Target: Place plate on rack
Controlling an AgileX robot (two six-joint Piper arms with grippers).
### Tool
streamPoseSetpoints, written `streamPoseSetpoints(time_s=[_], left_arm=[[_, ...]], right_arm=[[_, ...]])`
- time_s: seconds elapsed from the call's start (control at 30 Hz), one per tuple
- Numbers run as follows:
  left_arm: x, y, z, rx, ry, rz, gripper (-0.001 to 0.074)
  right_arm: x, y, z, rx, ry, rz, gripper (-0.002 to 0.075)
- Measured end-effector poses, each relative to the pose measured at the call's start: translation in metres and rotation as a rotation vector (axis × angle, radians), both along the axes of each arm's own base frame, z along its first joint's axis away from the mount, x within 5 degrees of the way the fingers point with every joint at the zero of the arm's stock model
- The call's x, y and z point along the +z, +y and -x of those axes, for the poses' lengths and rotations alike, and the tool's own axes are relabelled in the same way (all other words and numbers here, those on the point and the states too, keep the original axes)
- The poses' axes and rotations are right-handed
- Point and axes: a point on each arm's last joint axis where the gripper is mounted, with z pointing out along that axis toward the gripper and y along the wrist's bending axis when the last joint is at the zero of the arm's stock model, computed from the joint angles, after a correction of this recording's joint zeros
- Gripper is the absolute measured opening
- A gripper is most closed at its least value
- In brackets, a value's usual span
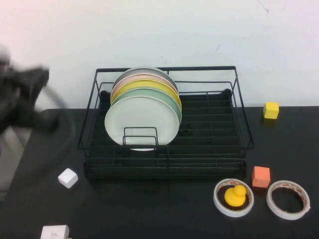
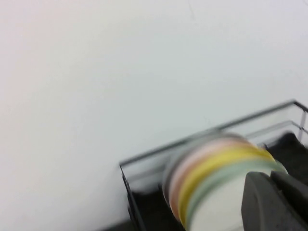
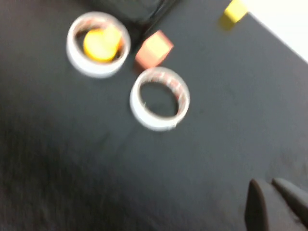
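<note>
The white plate (image 1: 142,122) stands upright at the front of a stack of plates in the black wire rack (image 1: 239,107). Behind it are mint-green, yellow, pink and grey plates. In the left wrist view the plate (image 2: 216,207) and rack (image 2: 144,159) show blurred. My left gripper (image 2: 270,177) is empty with its fingers together. It shows as a dark blur (image 1: 25,94) at the far left, raised and apart from the rack. My right gripper (image 3: 267,184) is shut and empty above the bare black table, outside the high view.
Right of the rack's front lie a tape ring holding a yellow duck (image 1: 234,196), an empty tape ring (image 1: 288,199), an orange cube (image 1: 260,177) and a yellow cube (image 1: 271,110). Two white blocks (image 1: 68,178) (image 1: 55,232) lie front left.
</note>
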Motion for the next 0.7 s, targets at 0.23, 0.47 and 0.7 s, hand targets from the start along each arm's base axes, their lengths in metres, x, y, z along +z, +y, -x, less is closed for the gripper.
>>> streamPoseSetpoints(time_s=[0.23,0.47,0.7], left_arm=[[-0.047,0.010,0.076,-0.016,-0.011,0.008,0.0000],[-0.084,0.014,0.131,-0.061,-0.111,0.034,0.0000],[-0.103,0.018,0.159,-0.065,-0.231,0.050,0.0000]], right_arm=[[-0.004,0.009,-0.010,-0.023,-0.100,-0.165,-0.0001],[-0.003,0.011,-0.011,-0.021,-0.115,-0.198,-0.0002],[-0.004,0.011,-0.010,-0.022,-0.095,-0.201,-0.0002]])
